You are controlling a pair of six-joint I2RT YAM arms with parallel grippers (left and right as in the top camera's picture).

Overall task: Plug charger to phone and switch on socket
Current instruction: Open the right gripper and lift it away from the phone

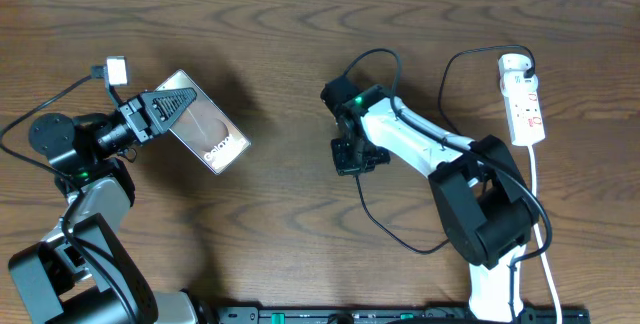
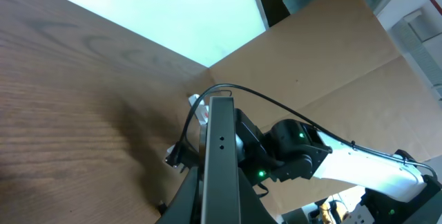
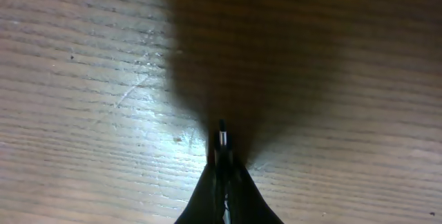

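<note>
The flat brown-bronze phone with white lettering (image 1: 215,136) faces up. Its long axis is diagonal, and the free end points right and slightly toward the robot's bases. The black left hand (image 1: 172,104) is clenched on the phone's far-left end, with its wrist level and raised. Right of the phone and well apart from it, the right hand (image 1: 350,159) points straight down. It is clamped on the plug tip of the thin black charger cable (image 3: 222,137). Far right of the phone, the narrow white power-strip socket (image 1: 523,99) lies lengthwise, rounded end away. All this is over a dark wood-grain counter (image 1: 280,24), with a tan cardboard panel (image 2: 331,65) beyond it.
</note>
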